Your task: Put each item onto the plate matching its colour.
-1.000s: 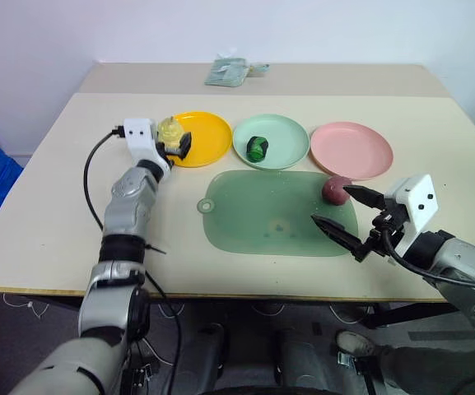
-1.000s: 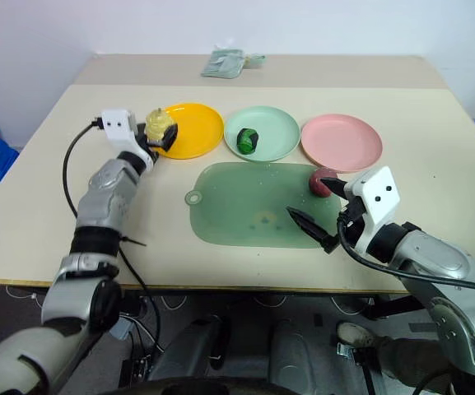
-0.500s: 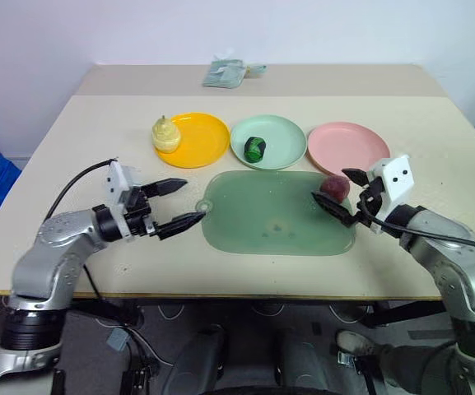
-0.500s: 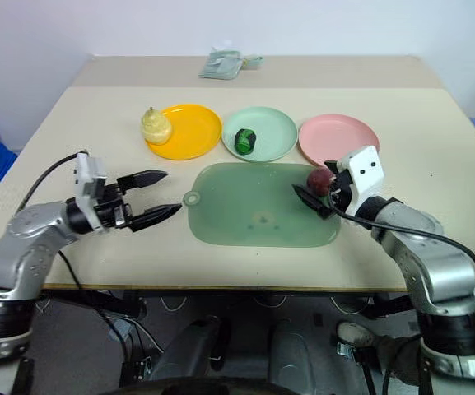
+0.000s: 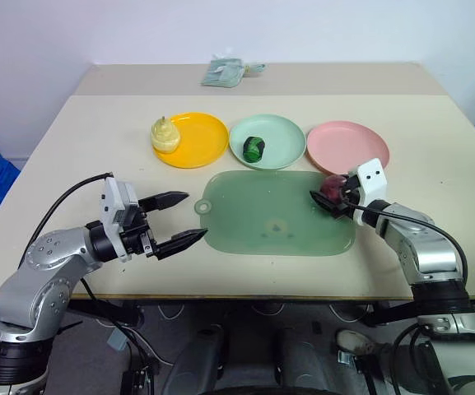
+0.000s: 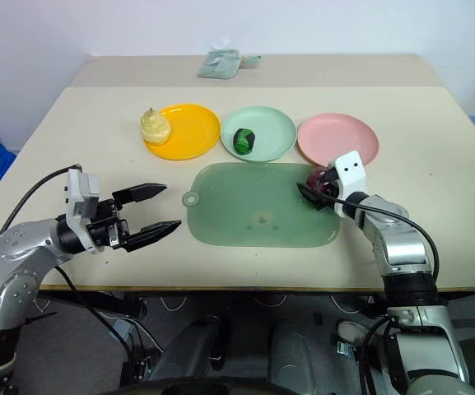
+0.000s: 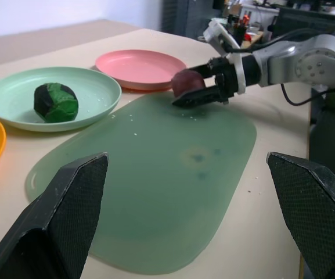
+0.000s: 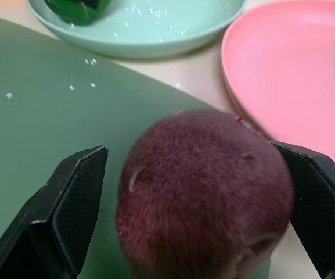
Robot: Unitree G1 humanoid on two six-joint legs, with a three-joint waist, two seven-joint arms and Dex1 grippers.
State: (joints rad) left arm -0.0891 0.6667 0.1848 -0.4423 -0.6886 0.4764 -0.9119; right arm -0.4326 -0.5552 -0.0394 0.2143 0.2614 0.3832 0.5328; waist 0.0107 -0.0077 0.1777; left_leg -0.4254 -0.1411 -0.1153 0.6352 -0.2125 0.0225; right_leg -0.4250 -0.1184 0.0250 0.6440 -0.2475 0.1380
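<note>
Dark red-purple round lump (image 5: 334,188) sits on the far right corner of the translucent green mat (image 5: 270,218), just beside the pink plate (image 5: 348,146) but not on it. Right end effector (image 5: 336,197) is around it, fingers spread wide on either side with a gap only at the left finger in the right wrist view, closing to grasp, nothing clamped yet; can't tell from the head views whether a fingertip touches the lump. Pink plate is bare. Dark green glossy lump (image 5: 255,149) lies inside the mint green plate (image 5: 267,141), middle of the row. Pale yellow ridged pear-like lump (image 5: 165,135) stands upright on the left edge of the orange-yellow plate (image 5: 192,139), leftmost in the row. All three plates line up along the far side of the mat, close together. Left end effector (image 5: 179,218) hangs near the front left of the desk (image 5: 72,164), fingers wide apart and empty, pointing roughly level toward the mat's left edge, near the small tab (image 5: 205,206) with a hole there, not touching it. A crumpled pale green packet (image 5: 227,72) lies at the far edge of the desk, well apart from the plates
</note>
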